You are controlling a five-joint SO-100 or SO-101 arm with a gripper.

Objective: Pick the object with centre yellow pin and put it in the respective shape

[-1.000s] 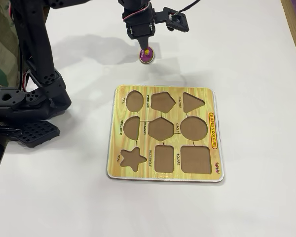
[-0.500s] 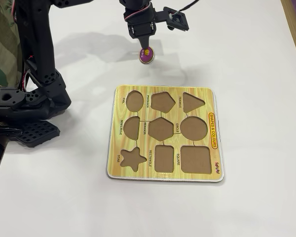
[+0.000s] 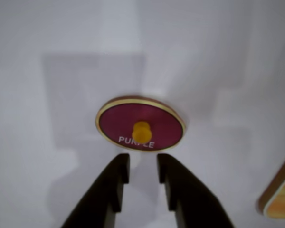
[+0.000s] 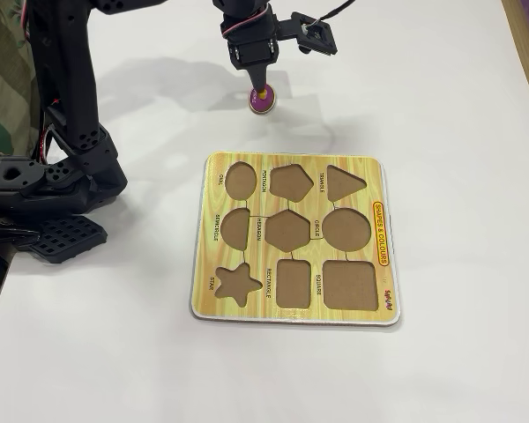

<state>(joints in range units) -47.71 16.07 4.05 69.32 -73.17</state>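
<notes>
White table (image 4: 441, 106), empty oval cut-out (image 4: 240, 179).

This looked like a hobby or home robotics bench rather than a lab: a plain white tabletop (image 4: 441, 88) filled the frame, with a black, seemingly 3D-printed arm base (image 4: 44, 181) at the left edge. A yellow wood-grain children's shape-sorter board (image 4: 383, 264) lay at centre, and patterned greenish fabric (image 4: 4, 79) showed at upper left.

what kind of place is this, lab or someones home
Probably a hobby or lab tabletop rig, though I cannot tell which: a plain white table, a black robot arm's gripper over a small purple oval piece, and a yellow wood-grain shape-sorter board.
</notes>
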